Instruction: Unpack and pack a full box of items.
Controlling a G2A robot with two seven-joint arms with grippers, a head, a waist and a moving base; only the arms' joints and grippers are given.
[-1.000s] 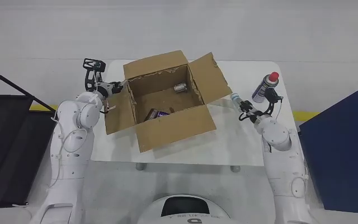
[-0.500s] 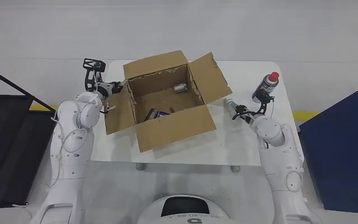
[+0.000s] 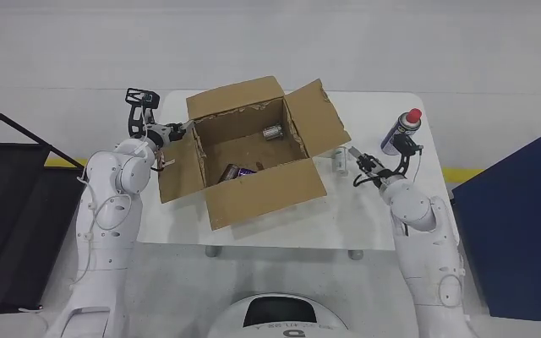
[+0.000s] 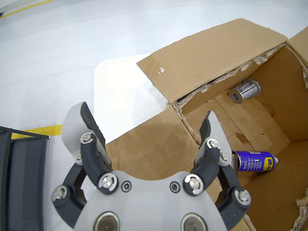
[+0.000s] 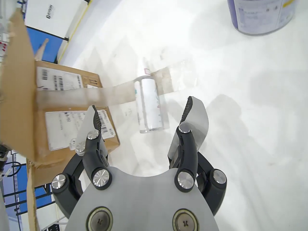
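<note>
Unpacking looks partway done — a white bottle (image 5: 146, 92) lies on the bench (image 3: 372, 211) beside the right flap of the box (image 3: 254, 160), a spray can (image 3: 401, 131) stands nearby, and a blue can (image 4: 255, 161), metal spool (image 4: 244, 92) and dark metal cylinder lie inside. The right gripper (image 5: 141, 103) hovers by the bottle, fingers wide open, empty. The left gripper (image 4: 146, 108), likewise open and empty, sits over the left flap — next, probably, a reach in for the blue can.

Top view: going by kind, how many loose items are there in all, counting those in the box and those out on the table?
Spray cans: 2, a blue spray can lying in the cardboard box and a red-capped spray can standing on the table.
Metal pulley: 1, in the box.
White spray bottle: 1, on the table beside the box.
Dark metal cylinder: 1, in the box.
Total: 5.
</note>
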